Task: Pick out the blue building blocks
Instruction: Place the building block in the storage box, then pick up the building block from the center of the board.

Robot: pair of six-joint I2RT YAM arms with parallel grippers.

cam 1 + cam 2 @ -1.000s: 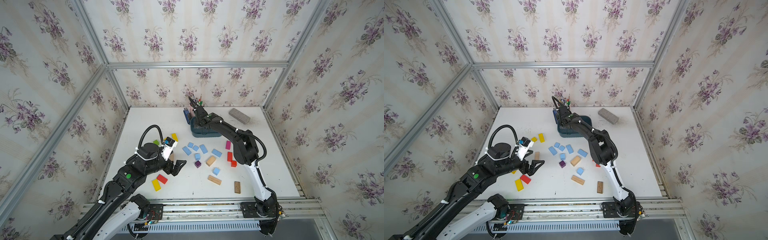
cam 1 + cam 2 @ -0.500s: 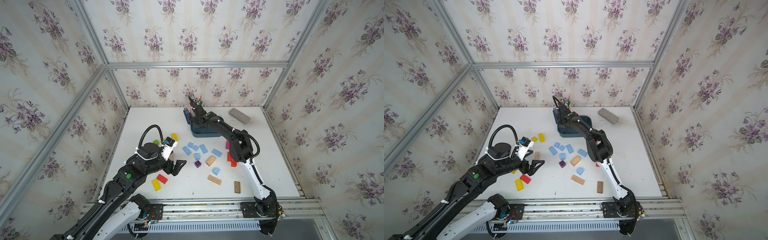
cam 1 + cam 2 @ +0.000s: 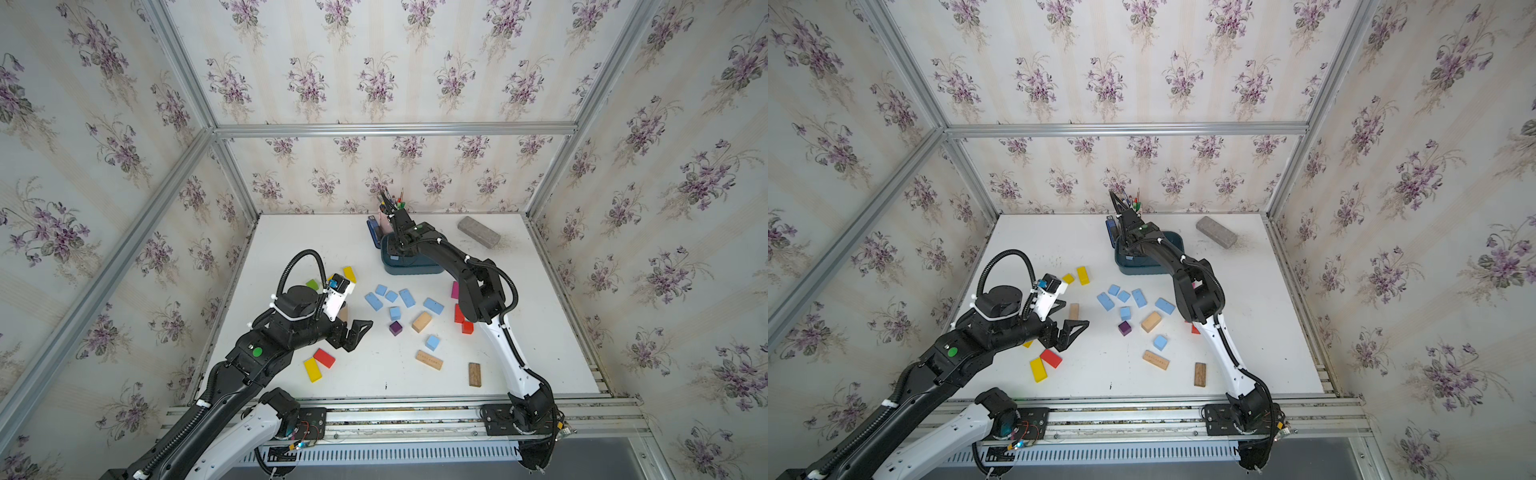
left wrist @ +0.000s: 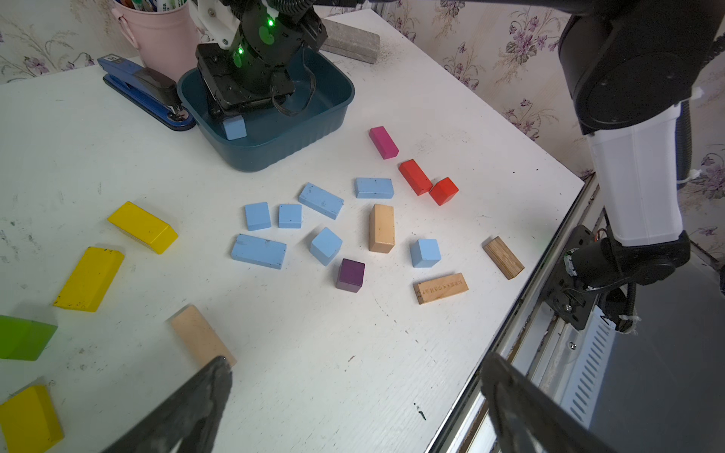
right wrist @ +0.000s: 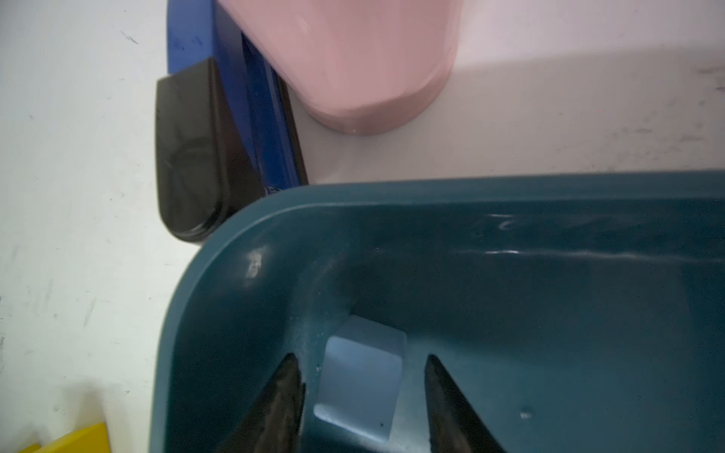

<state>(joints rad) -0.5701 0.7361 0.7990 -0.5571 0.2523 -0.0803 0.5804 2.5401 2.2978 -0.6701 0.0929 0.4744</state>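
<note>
Noting, low and left of centre, left gripper [image 3: 359, 334] hanging wide apart and empty; mid-frame, counting seven blue building blocks [image 3: 407, 298] lying loose; upper centre, watching right gripper [image 5: 363, 364] just now spreading off a blue cube [image 4: 234, 127] resting inside the teal tub [image 3: 411, 266], meaning first one landing, seven remaining.

On the white table [image 3: 299, 241] before me, a dark teal tub [image 3: 409, 268] is sitting at the back, just beside a blue stapler [image 3: 372, 228] and a pink cup [image 4: 157, 39]; a grey brick [image 3: 478, 232] is lying near the far right corner. Seven light blue blocks [image 3: 406, 297] are lying loose mid-table, with yellow blocks [image 3: 312, 369], red blocks [image 3: 324, 358], wooden blocks [image 3: 429, 360], a purple cube [image 3: 395, 328], a magenta block [image 4: 383, 142] and a green block [image 3: 312, 284] around them.
</note>
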